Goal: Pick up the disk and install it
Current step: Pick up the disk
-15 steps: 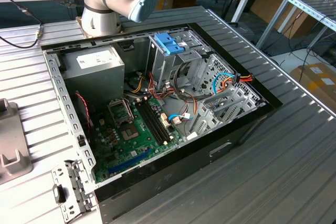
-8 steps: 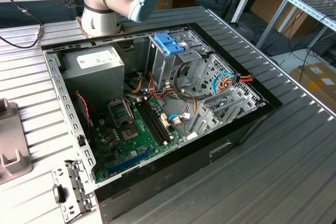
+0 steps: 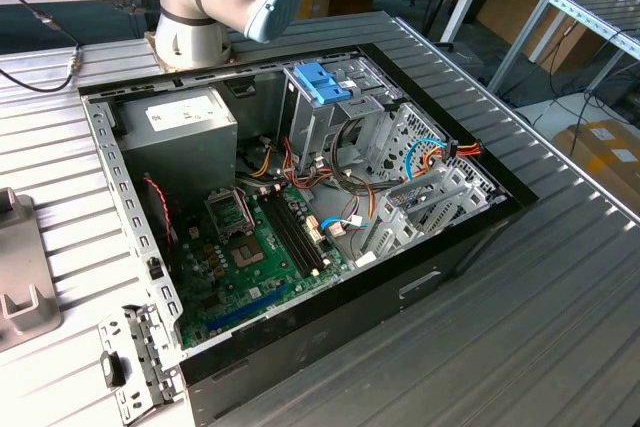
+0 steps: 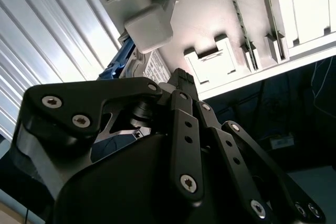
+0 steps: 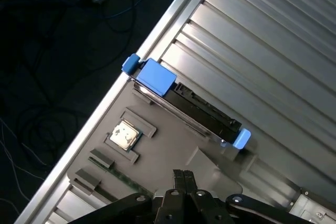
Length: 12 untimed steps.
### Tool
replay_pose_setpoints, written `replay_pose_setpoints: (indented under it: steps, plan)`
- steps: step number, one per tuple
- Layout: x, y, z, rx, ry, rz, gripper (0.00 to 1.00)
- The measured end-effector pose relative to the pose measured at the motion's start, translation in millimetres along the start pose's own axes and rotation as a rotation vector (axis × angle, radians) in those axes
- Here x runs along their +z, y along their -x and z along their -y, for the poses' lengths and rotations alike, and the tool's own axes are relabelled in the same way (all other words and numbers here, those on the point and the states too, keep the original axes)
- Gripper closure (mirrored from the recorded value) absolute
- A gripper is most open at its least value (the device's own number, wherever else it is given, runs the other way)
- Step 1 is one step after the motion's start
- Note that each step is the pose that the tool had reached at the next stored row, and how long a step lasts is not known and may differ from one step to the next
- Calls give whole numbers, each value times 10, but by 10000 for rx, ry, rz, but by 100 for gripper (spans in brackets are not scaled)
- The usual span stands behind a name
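I see the disk (image 5: 202, 111) with blue ends standing on its edge at the side of a grey tray (image 5: 173, 145). A small shiny chip (image 5: 125, 135) sits in the tray too. My gripper (image 5: 181, 178) is pinched together

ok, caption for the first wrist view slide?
Gripper above the blue-railed disk, seated in a grey tray on the ribbed table.

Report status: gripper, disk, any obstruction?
Gripper shut, empty, over the grey tray. Disk standing on edge in tray slot, not yet gripped. Nothing between gripper and disk; processor chip sits apart in its own pocket.
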<state>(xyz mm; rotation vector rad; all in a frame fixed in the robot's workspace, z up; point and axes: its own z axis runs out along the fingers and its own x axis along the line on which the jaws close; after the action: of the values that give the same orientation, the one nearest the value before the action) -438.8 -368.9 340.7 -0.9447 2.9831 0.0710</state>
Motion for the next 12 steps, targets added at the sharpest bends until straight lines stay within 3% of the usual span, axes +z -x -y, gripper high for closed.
replay_pose_setpoints:
  steps: [12]
  plan:
    - [0,0,0,-1236,30,-50,90]
